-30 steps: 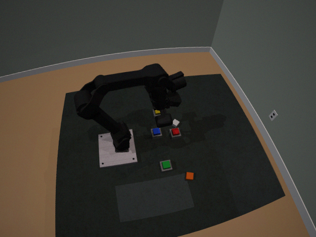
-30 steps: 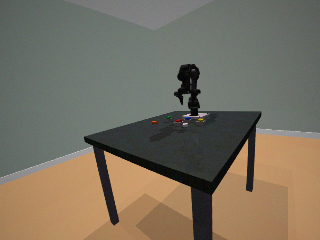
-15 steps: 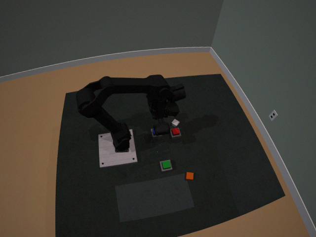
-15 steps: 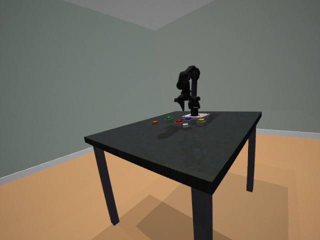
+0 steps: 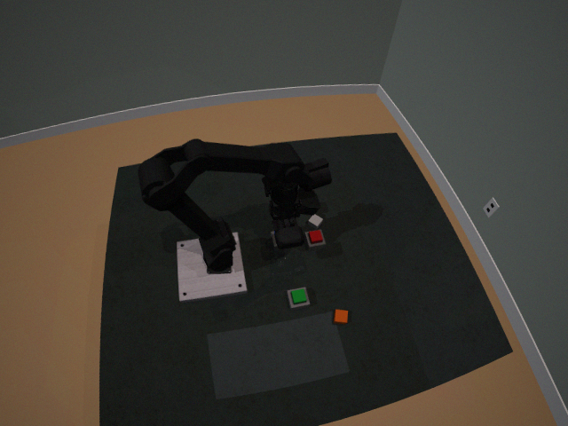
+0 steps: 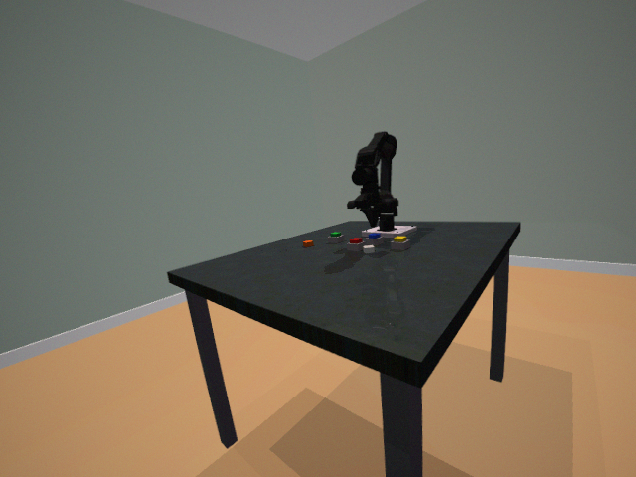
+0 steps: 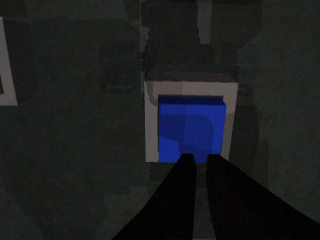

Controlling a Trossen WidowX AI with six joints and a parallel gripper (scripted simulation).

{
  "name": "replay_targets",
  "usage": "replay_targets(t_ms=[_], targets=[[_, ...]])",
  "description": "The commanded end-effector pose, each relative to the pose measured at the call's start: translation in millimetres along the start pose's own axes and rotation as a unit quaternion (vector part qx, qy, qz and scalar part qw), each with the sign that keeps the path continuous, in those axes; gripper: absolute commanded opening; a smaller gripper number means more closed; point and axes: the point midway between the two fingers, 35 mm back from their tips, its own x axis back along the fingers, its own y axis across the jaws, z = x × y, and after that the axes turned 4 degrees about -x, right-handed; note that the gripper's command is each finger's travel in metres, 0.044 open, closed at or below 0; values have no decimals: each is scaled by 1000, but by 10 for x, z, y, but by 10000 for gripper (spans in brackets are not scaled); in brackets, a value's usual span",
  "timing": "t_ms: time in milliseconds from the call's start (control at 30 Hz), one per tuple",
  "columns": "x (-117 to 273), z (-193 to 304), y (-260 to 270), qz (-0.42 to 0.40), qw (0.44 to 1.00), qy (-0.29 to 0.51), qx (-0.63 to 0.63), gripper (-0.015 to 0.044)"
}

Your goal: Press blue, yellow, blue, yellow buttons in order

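While its fingers sit together, gripper [image 7: 195, 158] overlaps blue button [image 7: 194, 127]'s near edge.

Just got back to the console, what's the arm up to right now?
The arm is reaching down over the blue button, with its gripper shut on nothing, fingertips together at the button's near edge in the wrist view. Whether the button is pressed down yet cannot be told. The red button sits right beside it, the white block just behind that, and the yellow button waits next. The green button and orange block lie apart.
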Motion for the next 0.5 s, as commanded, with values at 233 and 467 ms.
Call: replay_targets(t_ms=[233, 467], targets=[[-86, 1, 9, -2, 1000, 1, 1, 20], [-202, 0, 10, -2, 1000, 1, 1, 20]])
